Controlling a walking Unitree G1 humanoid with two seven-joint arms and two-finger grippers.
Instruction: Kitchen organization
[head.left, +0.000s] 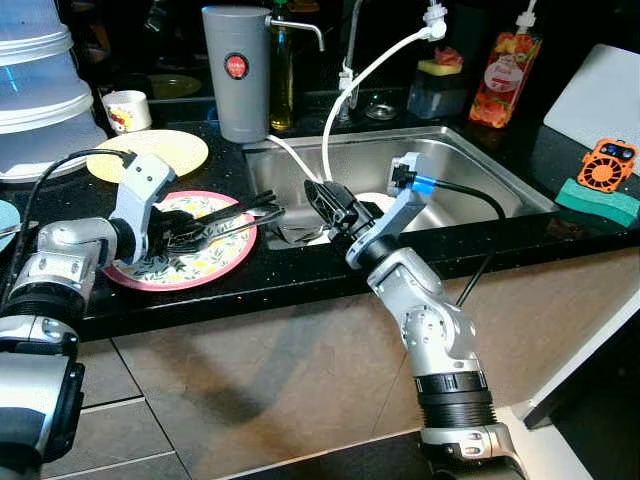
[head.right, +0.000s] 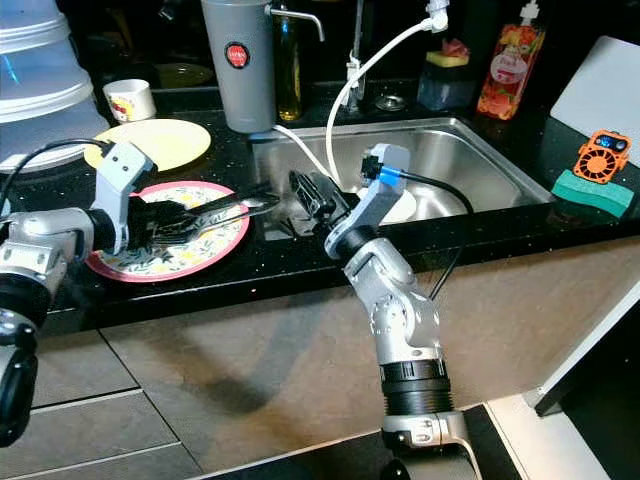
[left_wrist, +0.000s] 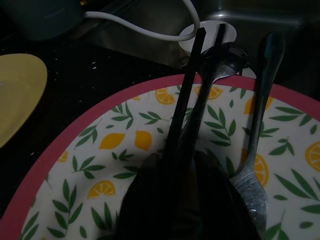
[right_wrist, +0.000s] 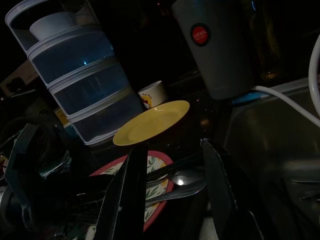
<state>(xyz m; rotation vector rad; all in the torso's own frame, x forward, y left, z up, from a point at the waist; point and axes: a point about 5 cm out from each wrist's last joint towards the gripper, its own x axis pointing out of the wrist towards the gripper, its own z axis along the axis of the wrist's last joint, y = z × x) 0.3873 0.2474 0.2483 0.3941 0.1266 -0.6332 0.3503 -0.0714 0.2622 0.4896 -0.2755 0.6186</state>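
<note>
A pink-rimmed plate with a lemon print (head.left: 215, 262) lies on the black counter left of the sink. My left gripper (head.left: 268, 207) reaches across it toward the sink, its two fingers close together and shut on a silver spoon (left_wrist: 227, 56) whose bowl sticks out past the plate's rim. A second silver utensil (left_wrist: 260, 130) lies loose on the plate beside the fingers. My right gripper (head.left: 314, 192) hovers at the sink's front left corner, pointing at the plate, open, with its fingers (right_wrist: 134, 190) apart and nothing between them.
A steel sink (head.left: 470, 165) holds a white dish (head.left: 388, 203) and a white hose (head.left: 365, 80). A yellow plate (head.left: 150, 150), a white cup (head.left: 127, 110), a grey jug (head.left: 236, 70) and stacked plastic containers (head.left: 40, 90) stand behind the plate. A green sponge (head.left: 597, 200) lies far right.
</note>
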